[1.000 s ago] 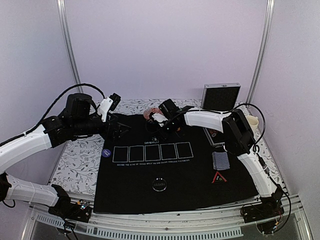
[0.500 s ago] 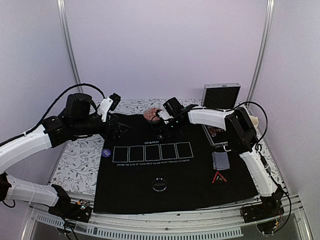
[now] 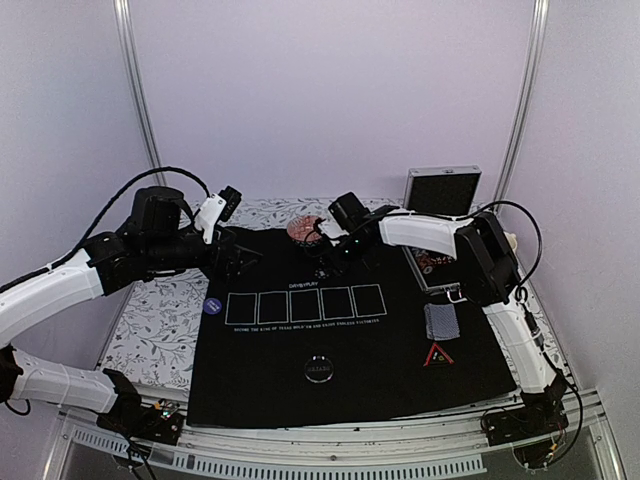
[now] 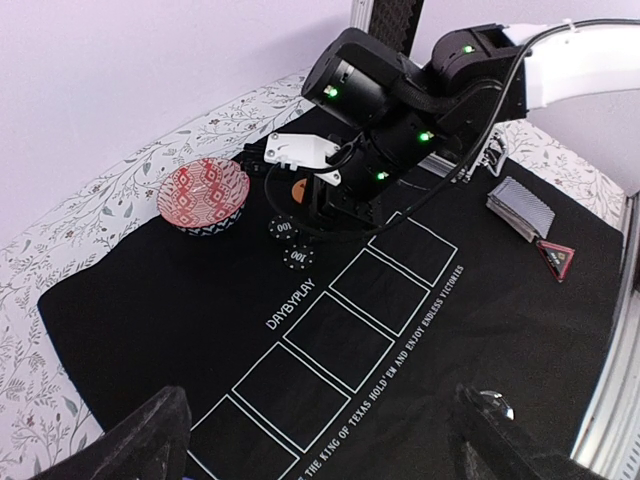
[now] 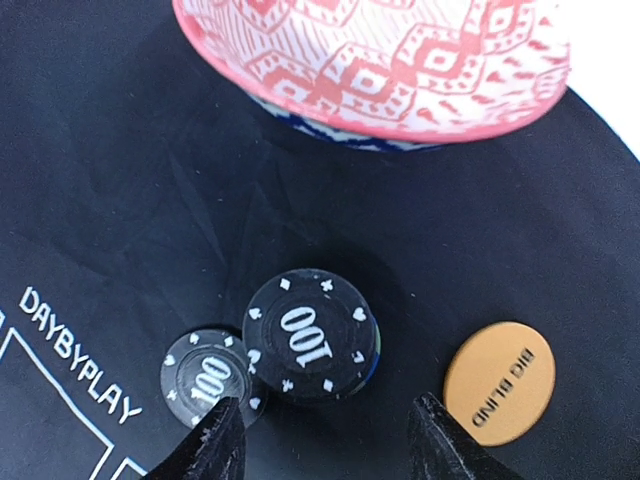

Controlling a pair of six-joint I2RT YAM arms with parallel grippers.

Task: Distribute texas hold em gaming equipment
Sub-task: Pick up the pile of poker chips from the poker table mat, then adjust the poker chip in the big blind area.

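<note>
A short stack of black "100" poker chips (image 5: 312, 335) stands on the black mat (image 5: 100, 180), with a single black chip (image 5: 205, 378) touching its left side. An orange "big blind" button (image 5: 498, 381) lies to the right. My right gripper (image 5: 325, 450) is open just short of the stack, with nothing between its fingers (image 5: 215, 445). From above, the right gripper (image 3: 335, 255) hangs low over the mat's far edge. My left gripper (image 4: 315, 455) is open and empty, high above the mat's left side (image 3: 240, 258). The card deck (image 3: 441, 320), red-edged triangle (image 3: 438, 355) and blue button (image 3: 211, 306) lie on the mat.
A red patterned bowl (image 5: 380, 60) sits just beyond the chips (image 3: 303, 230). The silver case (image 3: 441, 192) stands open at the back right. A round dealer button (image 3: 319, 369) lies near the mat's front. Five white rectangles (image 3: 305, 304) mark the mat's middle.
My right gripper has spread its jaws wider and its wrist has shifted slightly right. The chips rest on the mat. The left arm has not moved.
</note>
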